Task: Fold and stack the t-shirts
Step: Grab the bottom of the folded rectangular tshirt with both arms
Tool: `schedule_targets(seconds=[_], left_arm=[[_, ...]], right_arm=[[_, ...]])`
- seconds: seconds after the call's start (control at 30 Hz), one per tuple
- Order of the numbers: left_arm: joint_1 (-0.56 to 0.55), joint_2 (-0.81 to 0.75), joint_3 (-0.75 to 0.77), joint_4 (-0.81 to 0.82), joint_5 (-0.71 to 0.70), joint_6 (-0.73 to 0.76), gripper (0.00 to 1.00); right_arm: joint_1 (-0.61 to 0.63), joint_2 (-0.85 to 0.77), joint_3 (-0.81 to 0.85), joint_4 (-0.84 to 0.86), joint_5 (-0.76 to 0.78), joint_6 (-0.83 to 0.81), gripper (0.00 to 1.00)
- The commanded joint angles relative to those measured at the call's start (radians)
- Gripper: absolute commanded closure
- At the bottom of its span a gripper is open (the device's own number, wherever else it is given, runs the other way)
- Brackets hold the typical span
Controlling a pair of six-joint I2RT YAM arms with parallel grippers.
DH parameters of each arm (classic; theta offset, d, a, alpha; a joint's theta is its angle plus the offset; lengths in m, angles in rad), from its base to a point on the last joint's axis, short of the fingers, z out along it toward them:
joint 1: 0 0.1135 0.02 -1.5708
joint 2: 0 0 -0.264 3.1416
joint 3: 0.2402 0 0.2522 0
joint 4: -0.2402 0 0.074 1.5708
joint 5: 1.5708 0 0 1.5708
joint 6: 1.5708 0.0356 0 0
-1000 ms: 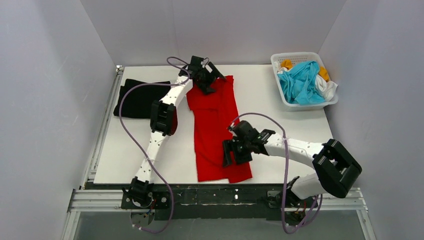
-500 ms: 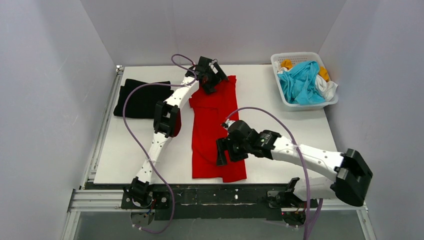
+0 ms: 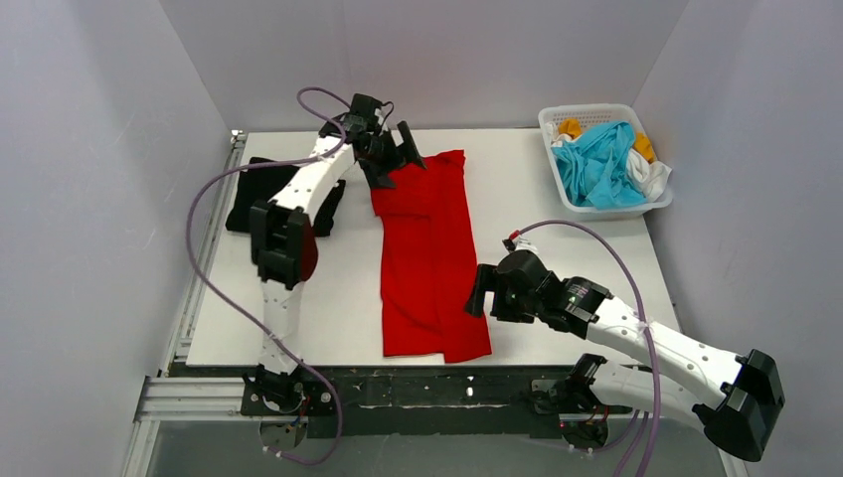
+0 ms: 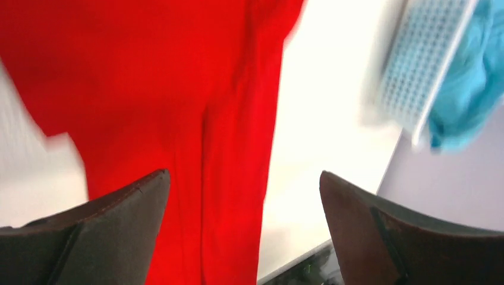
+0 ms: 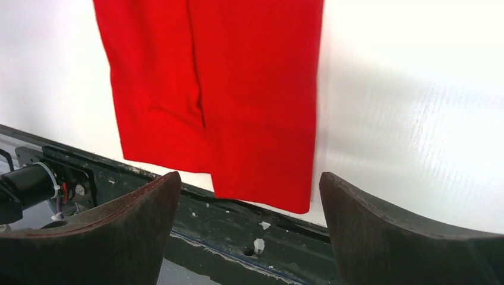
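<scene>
red t-shirt (image 3: 432,248) lies flat on the white surface (image 3: 557,258), folded lengthwise into a long strip running far to near, mid-surface; black t-shirt (image 3: 260,199) sits folded at the far left, partly behind the left arm; white lattice basket (image 3: 594,108) at the far right corner holds a cyan t-shirt (image 3: 596,164) heaped over white cloth (image 3: 653,177) and orange-yellow cloth (image 3: 571,127).

left pincer (image 3: 396,167) over the strip's far left corner, jaws spread wide, nothing in them; right pincer (image 3: 480,296) just beside the strip's right edge towards its near end, jaws likewise wide, gripping nothing.

only the top view takes in the black t-shirt and both arms together.

left wrist view, blurred: left pincer (image 4: 242,177) with the red t-shirt (image 4: 148,89) lying below it, unpinched; a lengthwise crease down the cloth; lattice basket (image 4: 416,65) and cyan t-shirt (image 4: 475,83) at upper right.

right wrist view, sharper: right pincer (image 5: 248,178) looks down on the near end of the red t-shirt (image 5: 238,89); two overlapped layers, hem stepped, the left layer ending shorter; the longer hem reaches the surface's near edge by the dark frame rail (image 5: 267,237).
</scene>
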Motion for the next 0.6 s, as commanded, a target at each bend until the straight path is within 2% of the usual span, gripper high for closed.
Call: schedule_targets(seconds=[0.0,0.07,0.2,0.33,0.47,0.57], left_arm=[[-0.074,-0.498,-0.461,-0.101,0.047,0.082,0.02],[-0.138,-0.679,-0.781,-0.067,-0.042,0.074,0.02],[-0.272,-0.988,-1.167,-0.075,-0.136,0.03,0.02],[-0.357,-1.209,-1.421,-0.084,-0.12,-0.064,0.02],[-0.391,-1.302,-1.585,-0.022,-0.081,-0.129,0.03],[-0.394,-1.302,-1.659,0.052,-0.051,-0.16,0.15]], right_arm=[[-0.045,0.027,-0.01,-0.049,-0.058,0.011,0.07],[-0.059,0.029,-0.028,-0.06,-0.074,0.025,0.1],[-0.076,-0.016,-0.103,-0.034,-0.147,0.037,0.14],[-0.081,-0.055,-0.185,0.047,-0.263,0.029,0.25],[-0.083,-0.066,-0.254,0.124,-0.314,0.025,0.36],[-0.083,-0.049,-0.266,0.134,-0.325,0.018,0.46]])
